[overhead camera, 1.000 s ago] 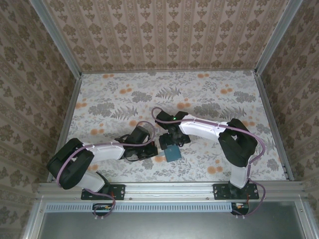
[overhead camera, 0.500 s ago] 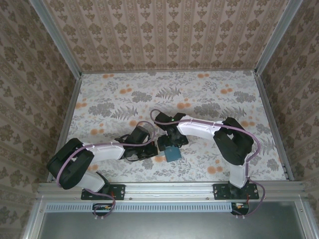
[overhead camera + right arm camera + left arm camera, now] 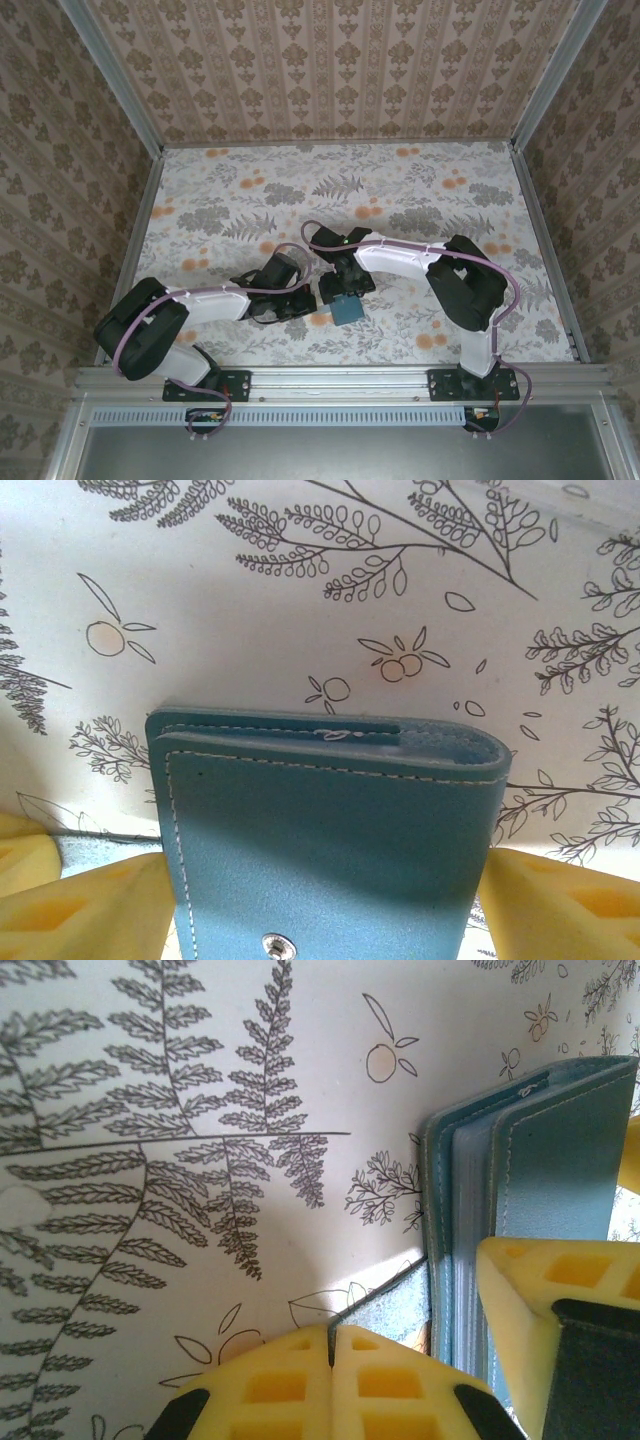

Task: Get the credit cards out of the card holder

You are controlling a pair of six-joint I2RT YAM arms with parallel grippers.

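The right gripper [image 3: 325, 870] is being held with its jaws apart, one yellow finger [image 3: 90, 905] being set at each side edge of the card holder [image 3: 330, 810]. Whether the pads are being pressed against those edges cannot be told. The teal cover is being faced straight on by the wrist camera, and a small metal snap [image 3: 272, 942] is being shown near its lower edge. A stitched seam is being shown along the cover's border.

The left gripper [image 3: 333, 1355] is being held with its two yellow pads together, no gap being left at the seam between them. Just beyond its tips a flat blue-grey panel [image 3: 385, 1310] is being seen, running to the card holder; whether it is being pinched cannot be told. From this side the card holder is being seen standing on edge, with thin pale layers [image 3: 462, 1260] being shown between its covers.

In the top view the card holder is being seen on the floral table [image 3: 240, 200], near the middle of the front edge, between the two grippers.
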